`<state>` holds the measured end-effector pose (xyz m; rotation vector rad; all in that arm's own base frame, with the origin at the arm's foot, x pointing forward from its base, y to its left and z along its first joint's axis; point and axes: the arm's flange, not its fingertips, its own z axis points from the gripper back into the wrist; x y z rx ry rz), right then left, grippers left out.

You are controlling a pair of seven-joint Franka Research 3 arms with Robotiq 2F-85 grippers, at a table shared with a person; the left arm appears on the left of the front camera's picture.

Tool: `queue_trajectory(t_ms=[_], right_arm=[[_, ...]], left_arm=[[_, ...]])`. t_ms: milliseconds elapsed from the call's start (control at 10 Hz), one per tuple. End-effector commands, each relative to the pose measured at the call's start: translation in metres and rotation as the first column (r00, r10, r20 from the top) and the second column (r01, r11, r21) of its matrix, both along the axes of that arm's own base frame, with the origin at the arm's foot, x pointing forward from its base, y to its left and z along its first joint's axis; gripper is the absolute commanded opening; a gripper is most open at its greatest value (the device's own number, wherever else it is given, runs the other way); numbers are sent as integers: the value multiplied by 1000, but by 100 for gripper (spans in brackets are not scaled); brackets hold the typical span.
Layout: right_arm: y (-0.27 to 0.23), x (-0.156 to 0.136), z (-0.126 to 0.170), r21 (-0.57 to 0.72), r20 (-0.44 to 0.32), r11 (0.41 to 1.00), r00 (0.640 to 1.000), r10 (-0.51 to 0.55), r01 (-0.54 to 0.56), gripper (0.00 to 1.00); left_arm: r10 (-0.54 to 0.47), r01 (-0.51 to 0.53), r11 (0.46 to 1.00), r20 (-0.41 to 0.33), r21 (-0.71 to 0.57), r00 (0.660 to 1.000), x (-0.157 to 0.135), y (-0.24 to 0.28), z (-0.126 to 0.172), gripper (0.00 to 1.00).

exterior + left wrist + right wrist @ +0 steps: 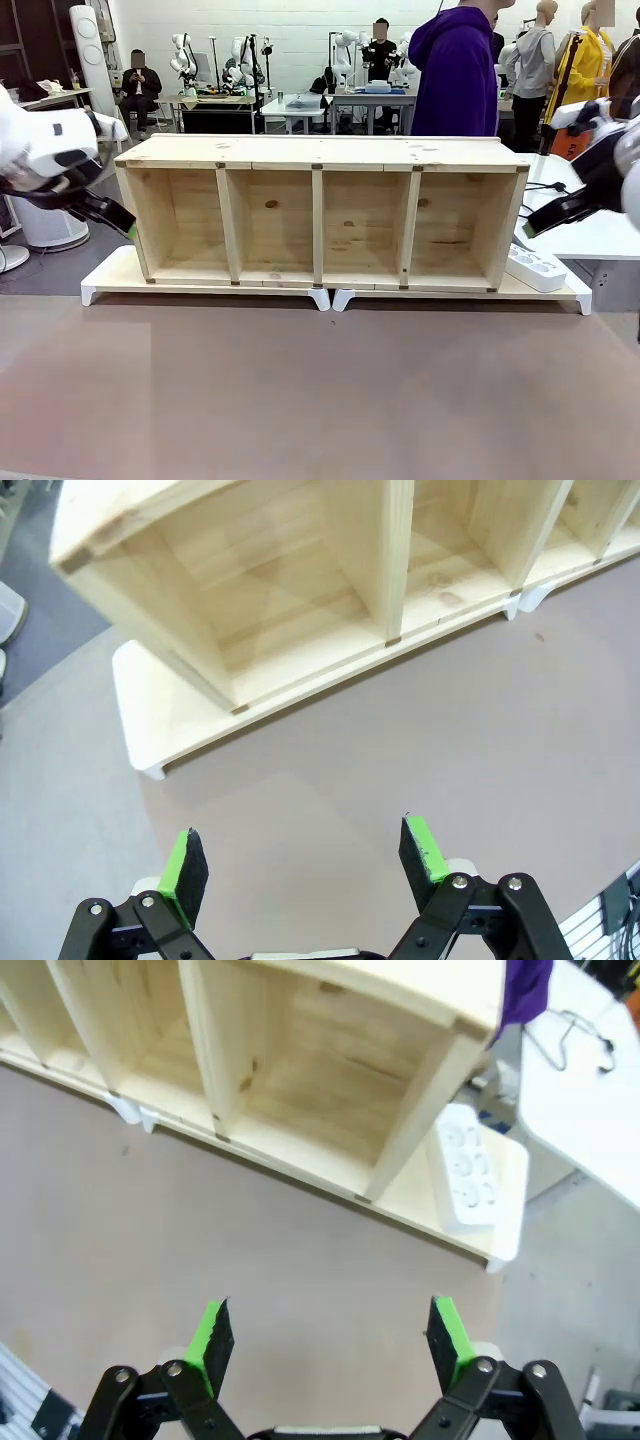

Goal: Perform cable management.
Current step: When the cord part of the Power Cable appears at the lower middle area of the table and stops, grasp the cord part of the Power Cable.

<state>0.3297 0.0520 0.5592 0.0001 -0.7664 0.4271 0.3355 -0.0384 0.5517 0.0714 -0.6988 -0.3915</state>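
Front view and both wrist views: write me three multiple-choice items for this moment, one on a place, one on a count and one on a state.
1. Where does the white power strip lie?
A) inside the leftmost compartment
B) on the platform, beside the shelf's right end
C) on top of the shelf

2. How many open compartments does the wooden shelf have?
A) two
B) four
C) six

3. How do the left gripper and the right gripper stand?
A) both open, with nothing between the fingers
B) both shut tight
C) one shut on the power strip

Answers:
1 B: the strip rests on the low platform just outside the shelf's right wall.
2 B: three upright dividers split the shelf into four bays.
3 A: each wrist view shows the green pads wide apart over bare table.
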Motion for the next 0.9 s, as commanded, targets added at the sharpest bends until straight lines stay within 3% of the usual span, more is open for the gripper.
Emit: queue_trajectory(t_ms=[0, 200, 300, 500, 700, 800], right_arm=[[-24, -115, -85, -18, 18, 1000, 1000, -8, 8, 100], [-22, -139, -86, -22, -10, 999, 999, 34, -34, 100], [-16, -145, -90, -12, -82, 995, 992, 97, -98, 100], [-9, -150, -96, -38, -156, 989, 979, 132, -140, 100], [-7, -149, -97, -33, -146, 989, 980, 136, -142, 100], [-7, -149, -95, -24, -132, 993, 985, 115, -119, 100]], left_arm=[[-5, 3, 1000, 52, 30, 999, -136, 13, -90, 100], [20, -24, 999, 115, 30, 993, -168, 5, -91, 100], [38, -40, 999, 161, 8, 986, -180, -2, -91, 100], [60, -60, 998, 176, -5, 983, -189, -4, -101, 100], [88, -83, 996, 181, -33, 980, -188, -1, -108, 100], [44, -46, 999, 164, 9, 986, -133, -21, 87, 100]])
